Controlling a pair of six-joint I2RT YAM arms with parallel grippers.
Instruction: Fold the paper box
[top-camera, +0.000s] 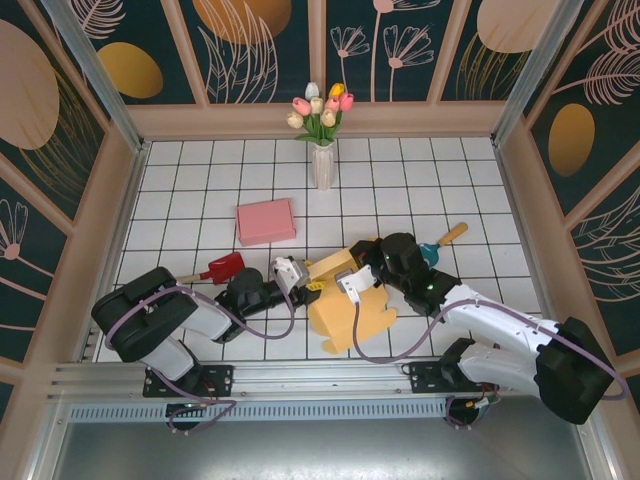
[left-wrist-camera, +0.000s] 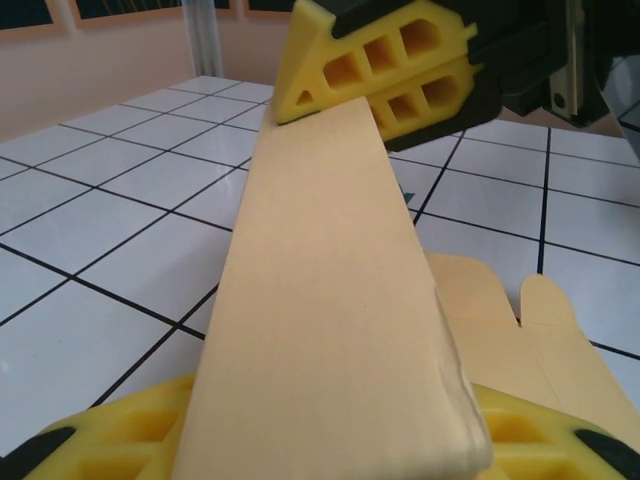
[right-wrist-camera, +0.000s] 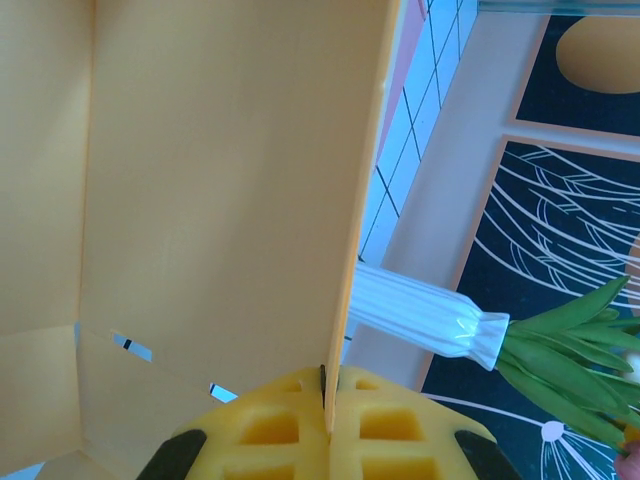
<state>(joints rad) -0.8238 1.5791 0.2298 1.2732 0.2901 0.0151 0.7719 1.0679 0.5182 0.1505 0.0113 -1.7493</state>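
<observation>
The yellow paper box (top-camera: 345, 305) lies partly folded on the white tiled table, between the two arms. My right gripper (top-camera: 347, 277) is shut on the edge of a raised panel (right-wrist-camera: 220, 180); the panel's edge runs down into the seam between the pads (right-wrist-camera: 328, 400). My left gripper (top-camera: 303, 277) is at the box's left side. In the left wrist view a long panel (left-wrist-camera: 330, 300) runs from over my own fingers (left-wrist-camera: 95, 440) up to the right gripper's fingers (left-wrist-camera: 385, 60). That panel hides the gap between my left jaws, and its lower right edge looks creased.
A pink box (top-camera: 265, 221) lies behind the arms, and a red scoop (top-camera: 225, 268) sits left of the left gripper. A white vase of tulips (top-camera: 322, 165) stands at the back. A teal tool with a wooden handle (top-camera: 442, 243) lies to the right. Wooden walls ring the table.
</observation>
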